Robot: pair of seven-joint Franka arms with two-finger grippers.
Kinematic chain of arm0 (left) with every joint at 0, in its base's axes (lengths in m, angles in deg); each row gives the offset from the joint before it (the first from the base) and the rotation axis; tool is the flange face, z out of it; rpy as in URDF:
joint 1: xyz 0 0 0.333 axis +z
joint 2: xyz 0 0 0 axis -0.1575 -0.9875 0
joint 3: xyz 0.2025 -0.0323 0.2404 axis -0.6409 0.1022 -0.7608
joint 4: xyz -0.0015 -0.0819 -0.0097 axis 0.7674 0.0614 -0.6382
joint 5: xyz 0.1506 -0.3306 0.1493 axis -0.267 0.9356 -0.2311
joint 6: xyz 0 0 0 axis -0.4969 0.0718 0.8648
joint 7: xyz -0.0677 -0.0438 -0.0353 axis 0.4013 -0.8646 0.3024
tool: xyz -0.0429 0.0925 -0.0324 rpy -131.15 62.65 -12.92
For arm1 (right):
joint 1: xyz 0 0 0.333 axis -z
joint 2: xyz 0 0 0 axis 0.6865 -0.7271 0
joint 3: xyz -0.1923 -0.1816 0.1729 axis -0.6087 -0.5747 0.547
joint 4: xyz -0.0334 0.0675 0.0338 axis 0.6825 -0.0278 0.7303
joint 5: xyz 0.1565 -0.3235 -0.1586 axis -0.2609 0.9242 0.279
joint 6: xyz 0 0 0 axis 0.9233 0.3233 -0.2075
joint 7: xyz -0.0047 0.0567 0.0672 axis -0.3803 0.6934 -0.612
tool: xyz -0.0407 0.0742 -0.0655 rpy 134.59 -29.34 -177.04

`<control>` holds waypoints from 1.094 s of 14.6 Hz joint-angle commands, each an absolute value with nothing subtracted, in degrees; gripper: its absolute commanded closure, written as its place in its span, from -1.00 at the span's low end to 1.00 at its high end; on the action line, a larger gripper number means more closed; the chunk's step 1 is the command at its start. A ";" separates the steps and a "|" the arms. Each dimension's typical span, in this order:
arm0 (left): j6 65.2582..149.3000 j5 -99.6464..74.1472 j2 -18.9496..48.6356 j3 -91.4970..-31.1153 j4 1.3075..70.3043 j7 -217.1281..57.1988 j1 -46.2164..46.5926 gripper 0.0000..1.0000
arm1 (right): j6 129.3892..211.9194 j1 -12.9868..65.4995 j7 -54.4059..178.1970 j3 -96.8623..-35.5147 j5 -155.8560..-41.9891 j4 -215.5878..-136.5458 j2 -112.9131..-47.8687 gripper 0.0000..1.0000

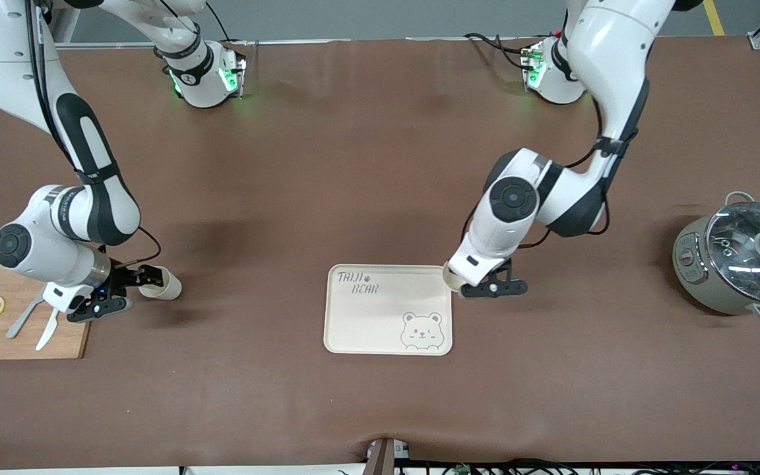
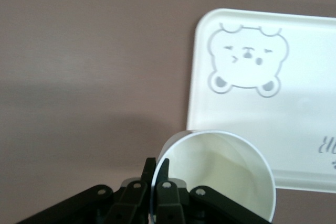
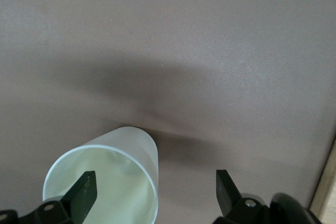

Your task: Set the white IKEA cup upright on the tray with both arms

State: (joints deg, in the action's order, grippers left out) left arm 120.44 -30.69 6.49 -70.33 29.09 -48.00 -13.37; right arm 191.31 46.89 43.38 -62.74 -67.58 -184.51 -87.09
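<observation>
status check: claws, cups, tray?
Left claw shut on a cup rim, at the tray edge. Right claw open, one finger inside second cup by the board. Tray bare.

Cream tray [image 1: 380,323] with grey bear drawing; brown table [image 1: 367,165].

The tray [image 1: 367,330] lies mid-table, a cup [image 1: 163,284] on its side near the cutting board [image 1: 24,346] toward the right arm's end, a pot [image 1: 736,264] toward the left arm's
</observation>
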 commanded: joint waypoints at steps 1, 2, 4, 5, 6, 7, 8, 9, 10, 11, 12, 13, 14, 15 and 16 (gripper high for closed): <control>119.14 -31.85 0.93 -70.40 21.63 -45.55 -15.11 1.00 | 192.41 47.05 42.41 -62.85 -68.67 -185.85 -86.46 -1.00; 119.31 -31.94 -0.48 -70.49 19.78 -45.55 -15.98 1.00 | 192.93 47.05 42.41 -62.85 -68.67 -185.85 -86.46 -1.00; 120.62 -31.94 -2.24 -70.67 18.10 -45.63 -16.60 1.00 | 193.28 47.05 42.32 -62.85 -68.67 -185.94 -86.55 -1.00; 121.76 -32.02 -2.60 -70.75 18.10 -45.63 -16.60 1.00 | 193.29 46.96 42.32 -62.85 -68.67 -185.94 -86.55 -1.00; 122.56 -32.02 -2.95 -70.75 18.10 -45.72 -16.60 1.00 | 193.29 46.96 42.32 -62.94 -68.58 -185.94 -86.63 -1.00; 123.44 -32.02 -3.21 -70.84 18.10 -45.81 -16.60 1.00 | 193.37 47.05 42.23 -62.94 -68.58 -185.94 -87.07 -1.00; 124.32 -32.02 -3.48 -70.93 18.10 -46.07 -16.60 1.00 | 193.55 47.05 42.23 -62.94 -68.58 -185.94 -87.07 -1.00; 125.02 -32.11 -3.92 -71.02 18.01 -46.07 -16.60 1.00 | 193.81 47.05 42.23 -62.94 -68.58 -186.03 -87.07 -1.00; 125.72 -32.37 -4.27 -71.11 18.01 -46.07 -16.60 1.00 | 193.99 47.05 42.23 -62.94 -68.58 -186.38 -87.16 -1.00; 126.25 -32.81 -4.62 -71.11 18.01 -46.07 -16.60 1.00 | 194.60 46.96 42.23 -62.94 -68.58 -186.55 -87.16 -1.00; 126.87 -32.82 -4.80 -71.19 18.09 -46.25 -16.51 1.00 | 195.21 46.96 42.23 -62.94 -68.58 -186.99 -87.16 -1.00; 127.40 -32.99 -5.41 -71.28 18.10 -46.25 -16.51 1.00 | 195.48 46.87 42.14 -62.94 -68.58 -187.26 -87.16 -1.00; 127.92 -33.25 -5.59 -71.28 18.10 -46.16 -16.51 1.00 | 195.83 46.87 42.23 -62.94 -68.58 -187.43 -87.16 -1.00; 128.10 -33.26 -5.68 -71.28 18.18 -46.16 -16.60 1.00 | 195.83 46.96 42.14 -62.94 -68.49 -187.44 -87.16 -1.00; 128.10 -33.26 -5.77 -71.28 18.27 -46.07 -16.60 1.00 | 196.01 46.96 42.14 -62.94 -68.49 -187.52 -87.16 -1.00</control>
State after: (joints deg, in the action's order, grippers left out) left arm 127.71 -31.55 -4.90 -70.93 19.59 -46.69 -16.17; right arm 194.80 46.90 43.37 -62.89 -67.57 -186.51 -87.59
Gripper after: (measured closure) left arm 0.965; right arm 0.000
